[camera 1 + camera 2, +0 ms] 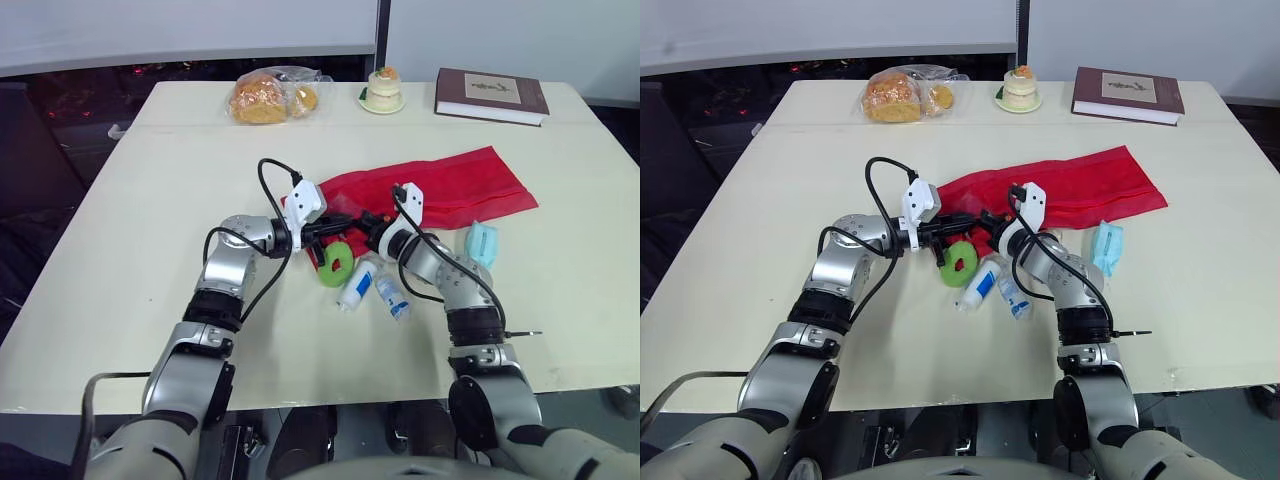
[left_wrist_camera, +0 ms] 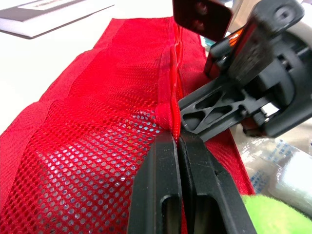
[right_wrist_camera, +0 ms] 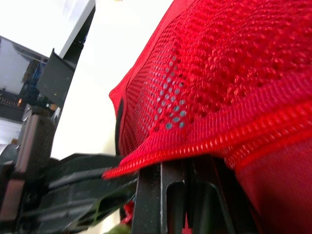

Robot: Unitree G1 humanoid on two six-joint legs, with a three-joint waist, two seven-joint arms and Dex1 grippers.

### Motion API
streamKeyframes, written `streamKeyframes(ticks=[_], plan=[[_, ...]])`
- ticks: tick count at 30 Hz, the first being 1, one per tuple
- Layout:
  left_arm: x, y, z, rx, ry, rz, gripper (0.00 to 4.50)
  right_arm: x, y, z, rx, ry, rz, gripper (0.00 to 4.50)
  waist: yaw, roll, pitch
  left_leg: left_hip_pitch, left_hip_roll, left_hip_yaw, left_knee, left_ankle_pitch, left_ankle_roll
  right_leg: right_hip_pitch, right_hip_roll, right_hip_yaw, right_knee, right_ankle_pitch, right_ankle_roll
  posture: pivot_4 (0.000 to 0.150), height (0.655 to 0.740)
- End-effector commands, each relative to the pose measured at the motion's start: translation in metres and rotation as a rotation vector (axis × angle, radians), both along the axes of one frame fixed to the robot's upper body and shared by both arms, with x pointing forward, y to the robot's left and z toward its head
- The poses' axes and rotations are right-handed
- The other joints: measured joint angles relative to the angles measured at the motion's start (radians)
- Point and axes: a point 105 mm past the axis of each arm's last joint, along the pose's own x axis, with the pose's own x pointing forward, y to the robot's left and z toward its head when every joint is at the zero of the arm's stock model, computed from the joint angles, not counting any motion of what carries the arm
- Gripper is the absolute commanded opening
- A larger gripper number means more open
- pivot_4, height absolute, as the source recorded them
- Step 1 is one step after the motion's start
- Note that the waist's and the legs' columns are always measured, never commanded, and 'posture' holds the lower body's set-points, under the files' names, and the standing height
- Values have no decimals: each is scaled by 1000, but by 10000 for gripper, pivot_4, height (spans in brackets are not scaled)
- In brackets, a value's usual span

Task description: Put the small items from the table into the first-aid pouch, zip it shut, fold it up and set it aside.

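In left gripper [image 2: 178, 140], pouch [image 2: 97, 146] edge.

Pouch [image 1: 440, 185] red, mesh with small round holes. Ring [image 1: 336, 262] bright green. Packet [image 1: 482, 243] light blue. Tabletop [image 1: 150, 220] cream. Book [image 1: 491, 95] dark maroon.

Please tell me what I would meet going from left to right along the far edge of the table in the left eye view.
bag of bread → small cake on its plate → book
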Motion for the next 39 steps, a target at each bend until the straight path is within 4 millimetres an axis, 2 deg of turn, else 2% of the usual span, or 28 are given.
streamKeyframes(ticks=[1,6,11,19,21,26,30,33,36,39], plan=[[-9,-15,2,-5,-7,-78,0,10,13,24,47,-77,-49,298,0,0,0,0,0,0,0,0,0,0,0,0,0,0,0,1500,7289],[-9,-14,1,-4,-5,-75,0,12,8,27,58,-118,-96,298,1,0,0,0,0,0,0,0,0,0,0,0,0,0,0,1500,7289],[0,3,-3,43,-32,-21,0,-26,9,23,-74,-254,115,298,5,0,0,-1,0,-1,0,0,0,0,0,-1,0,0,0,1500,7289],[15,22,4,56,-64,56,0,-51,-17,14,-244,-351,216,298,4,0,0,-2,-1,0,0,0,0,-2,0,0,0,0,0,1500,7289],[18,29,5,68,-73,78,0,-58,-27,20,-242,-392,228,298,4,0,0,-2,0,0,0,0,0,-2,0,0,0,0,0,1500,7289],[17,50,4,116,-81,108,0,-80,-67,54,-273,-689,222,298,6,0,0,-3,-1,1,0,0,0,-2,0,0,-1,0,0,1500,7289],[15,67,2,158,-78,128,0,-100,-98,63,-358,-823,266,298,6,0,0,-3,-1,0,0,0,0,-2,0,0,-1,0,1,1500,7289],[10,87,-3,204,-60,145,0,-112,-132,71,-428,-845,265,8316,6,-1,0,-3,-1,0,0,0,0,-2,0,0,-1,0,1,1500,7289],[7,98,-5,225,-50,159,0,-120,-147,74,-446,-849,261,22095,6,-1,0,-2,0,2,0,0,0,-2,0,0,-1,0,0,1500,7289],[5,120,-8,259,-36,203,0,-132,-168,77,-502,-852,235,36876,9,-1,0,-2,1,0,0,0,0,-2,2,0,0,0,0,1500,7289]])
